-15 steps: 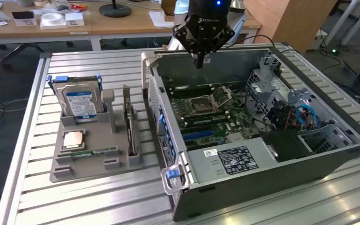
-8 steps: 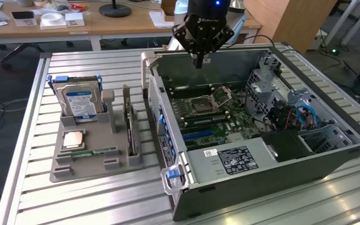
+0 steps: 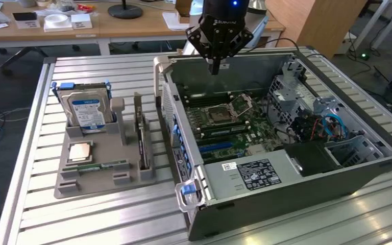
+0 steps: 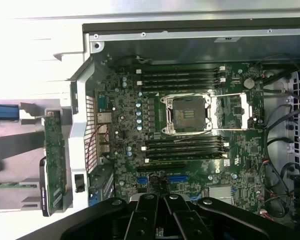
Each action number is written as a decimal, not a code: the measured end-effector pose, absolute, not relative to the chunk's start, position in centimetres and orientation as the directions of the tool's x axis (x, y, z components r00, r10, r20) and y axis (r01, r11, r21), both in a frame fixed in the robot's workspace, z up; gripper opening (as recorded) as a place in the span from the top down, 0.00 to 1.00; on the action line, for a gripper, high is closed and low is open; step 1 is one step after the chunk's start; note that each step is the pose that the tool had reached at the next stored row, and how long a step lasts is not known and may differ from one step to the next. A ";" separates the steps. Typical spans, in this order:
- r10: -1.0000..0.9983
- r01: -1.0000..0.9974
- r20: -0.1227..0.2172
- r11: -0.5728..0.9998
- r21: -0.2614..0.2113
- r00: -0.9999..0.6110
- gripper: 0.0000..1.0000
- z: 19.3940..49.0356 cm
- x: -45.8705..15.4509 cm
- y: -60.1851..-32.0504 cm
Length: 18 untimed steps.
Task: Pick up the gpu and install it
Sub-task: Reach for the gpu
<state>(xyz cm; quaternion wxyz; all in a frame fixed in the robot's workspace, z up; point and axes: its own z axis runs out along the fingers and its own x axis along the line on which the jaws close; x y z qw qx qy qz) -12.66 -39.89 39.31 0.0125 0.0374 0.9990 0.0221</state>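
The tool (image 3: pixel 214 68) hangs clenched and empty above the open case (image 3: pixel 305 190), while the gpu (image 3: pixel 142 140) stands on edge in the grey holder (image 3: pixel 90 179) beside it, probably a stiff, light but fragile card, best gripped by its edges.

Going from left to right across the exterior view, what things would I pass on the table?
hard drive -> gpu standing on edge in the holder -> CPU socket -> blue cables
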 end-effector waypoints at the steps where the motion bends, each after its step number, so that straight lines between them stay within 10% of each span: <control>1: 0.075 0.074 -0.023 0.996 0.045 -0.997 0.89 39.3 -12.7 -39.9; 18: 0.075 0.074 -0.023 0.996 0.045 -0.997 0.89 39.3 -13.4 -39.9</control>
